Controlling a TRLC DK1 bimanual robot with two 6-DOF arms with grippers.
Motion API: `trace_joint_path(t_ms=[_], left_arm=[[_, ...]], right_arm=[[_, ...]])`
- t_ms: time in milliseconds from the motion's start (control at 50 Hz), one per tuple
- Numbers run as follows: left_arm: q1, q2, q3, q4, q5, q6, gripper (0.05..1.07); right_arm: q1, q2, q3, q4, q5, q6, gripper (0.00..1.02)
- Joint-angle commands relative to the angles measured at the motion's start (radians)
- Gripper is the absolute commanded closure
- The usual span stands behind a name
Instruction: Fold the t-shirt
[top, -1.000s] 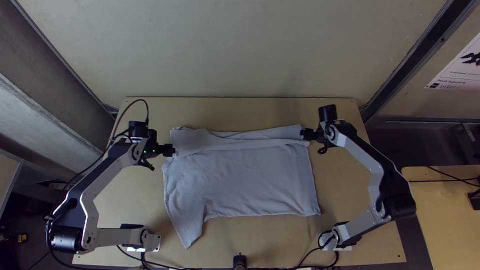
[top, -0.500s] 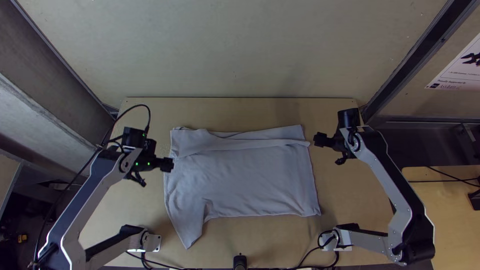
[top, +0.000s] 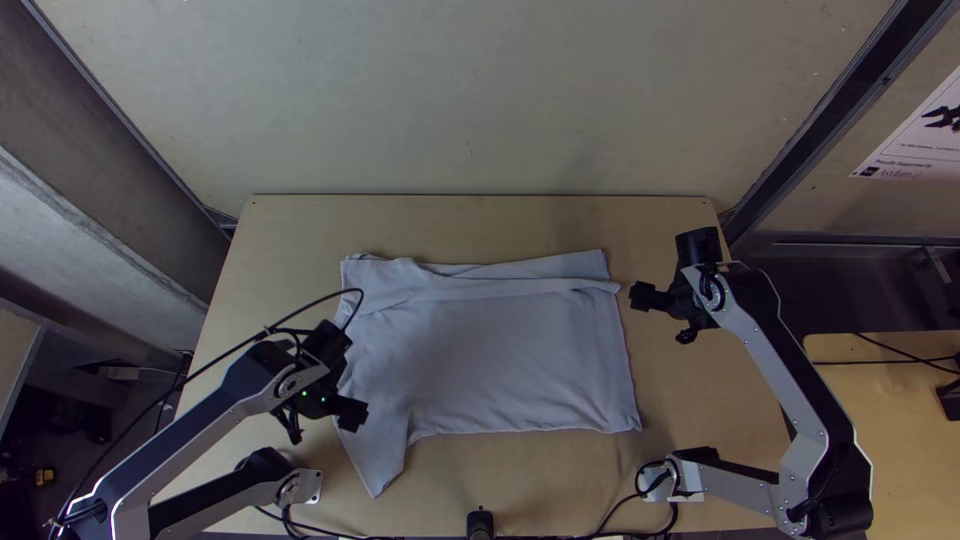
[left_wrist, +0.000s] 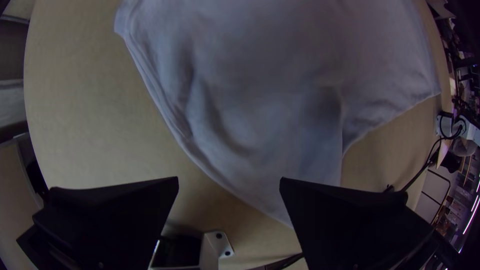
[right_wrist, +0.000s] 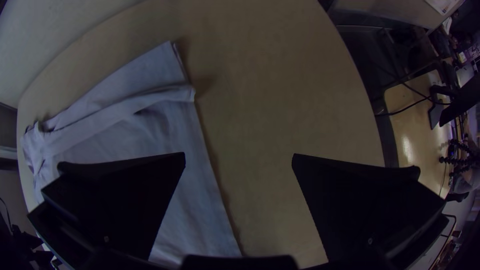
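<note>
"Where is the t-shirt (top: 500, 350) lying?"

"It is lying mostly spread on the light wooden table (top: 700, 400), between my two arms. A folded band is running along its far side, and a sleeve (top: 378, 468) is pointing toward me from its near left corner."

"How is your left arm (top: 190, 440) standing?"

"It is bending at an elbow out to the left of the t-shirt, its upper link slanting inward. My left gripper (top: 361, 414) is hanging over the t-shirt's left side, near that sleeve. Its two flat black fingers are standing wide apart, with nothing between them that I am gripping."

"And the right arm (top: 780, 375)?"

"That one is bowing outward to the right of the t-shirt, then leaning back in. My right gripper (top: 635, 296) is hovering just beside the t-shirt's right edge, near its far corner, and its fingers are also standing wide and holding nothing."

"Any labels?"

"A white sheet (top: 925, 135) is showing well beyond the t-shirt's far right corner, bearing small dark print and a black picture."
</note>
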Motion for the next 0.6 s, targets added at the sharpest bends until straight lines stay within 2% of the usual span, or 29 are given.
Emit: trace_joint_path(t_ms=[0,180,580], left_arm=[[-0.049,-0.014,-0.044,-0.036,0.008,-0.127,0.10],[-0.096,-0.012,-0.101,-0.003,0.006,-0.159,0.10],[-0.179,0.112,-0.181,0.137,0.006,-0.118,0.11]], right_arm=[[0.009,-0.008,-0.024,-0.026,-0.033,0.018,0.04],[0.005,0.001,-0.021,-0.042,-0.086,0.036,0.04],[-0.007,0.006,-0.030,-0.039,-0.097,0.039,0.04]])
